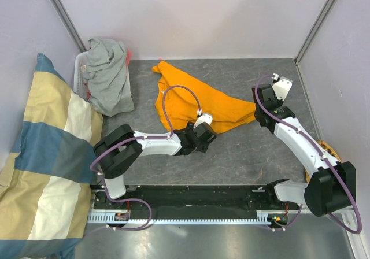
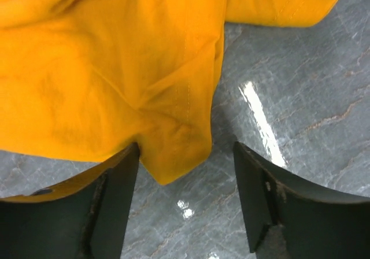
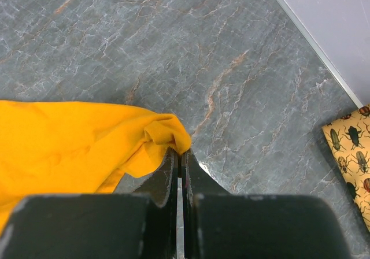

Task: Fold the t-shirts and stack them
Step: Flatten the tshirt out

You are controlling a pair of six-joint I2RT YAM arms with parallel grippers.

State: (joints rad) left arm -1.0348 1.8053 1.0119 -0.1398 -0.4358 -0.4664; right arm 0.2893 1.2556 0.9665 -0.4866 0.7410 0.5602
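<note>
The orange shirt (image 1: 196, 100) lies mid table (image 1: 243, 155), its long axis running out toward the right claw (image 3: 180, 158), which is pinched tight on its end corner. The left claw (image 2: 185, 155) is spread wide, and a lower corner of the shirt pokes right between its fingers.

Grey t-shirt (image 1: 110, 77) hides most of white bin (image 1: 77, 69); cloth (image 1: 40, 166) cropped left.

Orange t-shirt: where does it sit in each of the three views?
Top external: orange t-shirt mid-frame, slightly above centre.
Left wrist: upper left, a corner dipping between the open left pincer.
Right wrist: lower left, its corner in the shut right pincer.
Shared landmark: grey marbled tabletop.
</note>
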